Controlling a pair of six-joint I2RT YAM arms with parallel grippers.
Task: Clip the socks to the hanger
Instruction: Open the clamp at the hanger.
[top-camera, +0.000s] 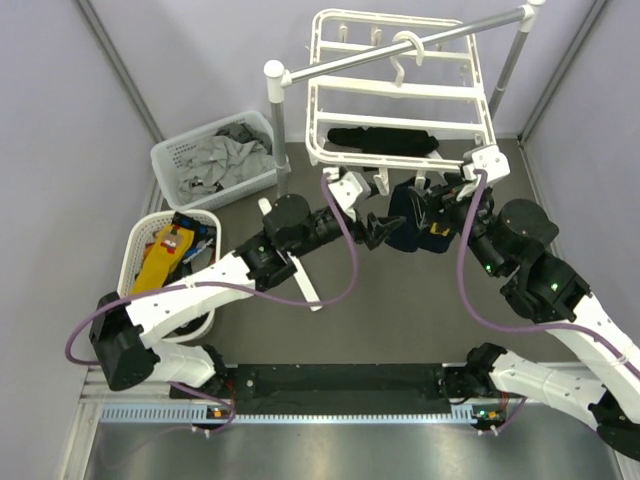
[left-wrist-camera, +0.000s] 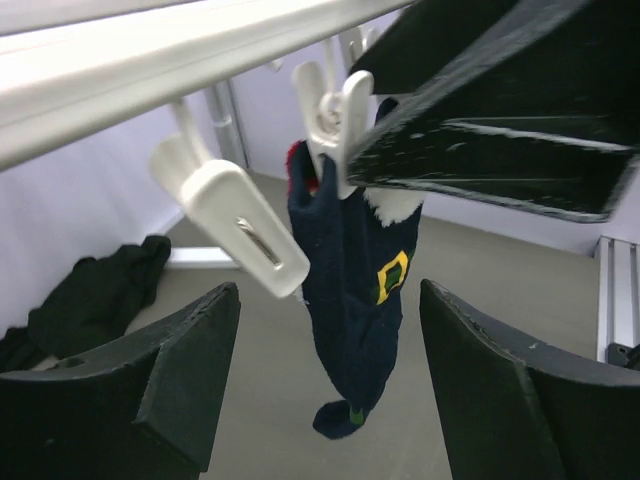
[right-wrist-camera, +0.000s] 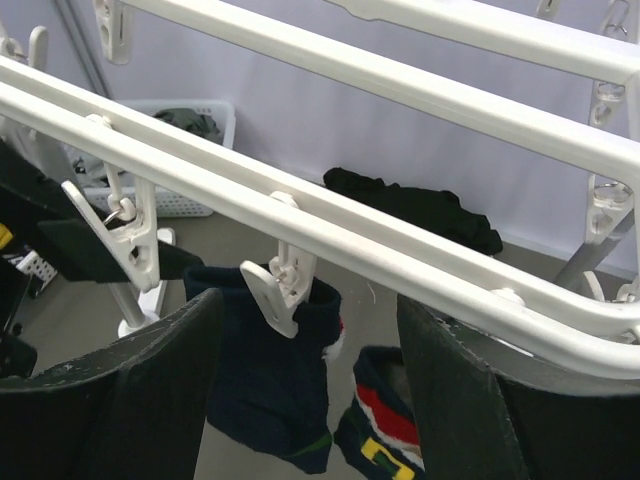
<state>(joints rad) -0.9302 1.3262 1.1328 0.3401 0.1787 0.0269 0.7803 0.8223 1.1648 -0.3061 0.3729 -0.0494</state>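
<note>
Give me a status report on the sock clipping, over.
Left tool open, right tool open, both empty. Navy sock clipped to hanger. Spare clip alongside, nothing blocking.

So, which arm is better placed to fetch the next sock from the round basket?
Probably the left. The round basket holding the yellow-orange sock stands on that arm's side. The left gripper and right gripper are both open and empty at the hanger, so nearness decides.

The left arm (top-camera: 190, 295) reaches forward and to the right. The right arm (top-camera: 545, 280) bends up and to the left, bringing the wrists close together. The left gripper (left-wrist-camera: 328, 300) has its jaws spread wide, and the right gripper (right-wrist-camera: 310, 310) gapes open too.
</note>
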